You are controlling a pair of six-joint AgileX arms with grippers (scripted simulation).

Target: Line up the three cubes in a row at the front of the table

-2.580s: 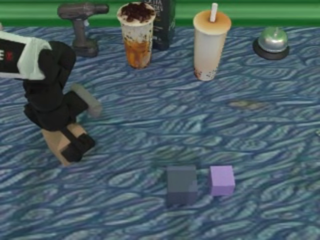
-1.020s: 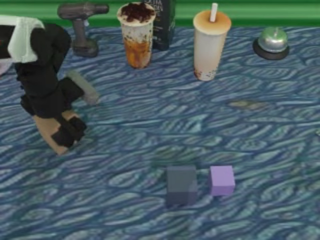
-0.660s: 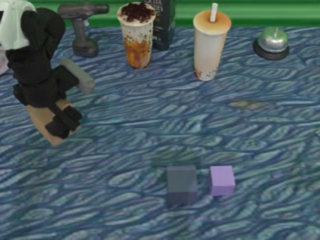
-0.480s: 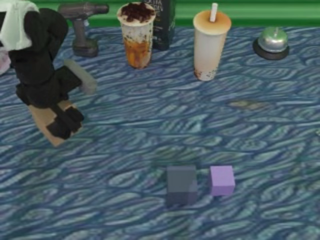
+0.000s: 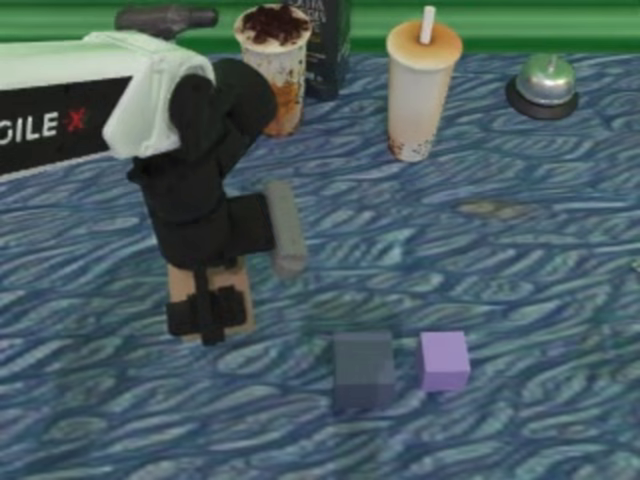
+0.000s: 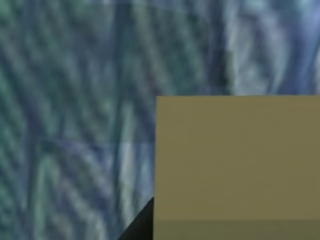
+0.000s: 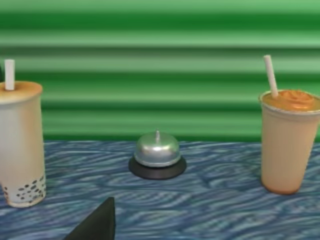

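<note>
Here the tan cube point(image 5: 212, 298) sits pinched in the left claw point(image 5: 206, 315), left of the slate cube point(image 5: 363, 369) and purple cube point(image 5: 444, 360) and slightly farther back on the table point(image 5: 520, 270); its slot lies rightward, beside the slate one.

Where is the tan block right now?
In the top view, the tan block is held in the left pincer on the table's left half, left of the grey block and purple block.
</note>
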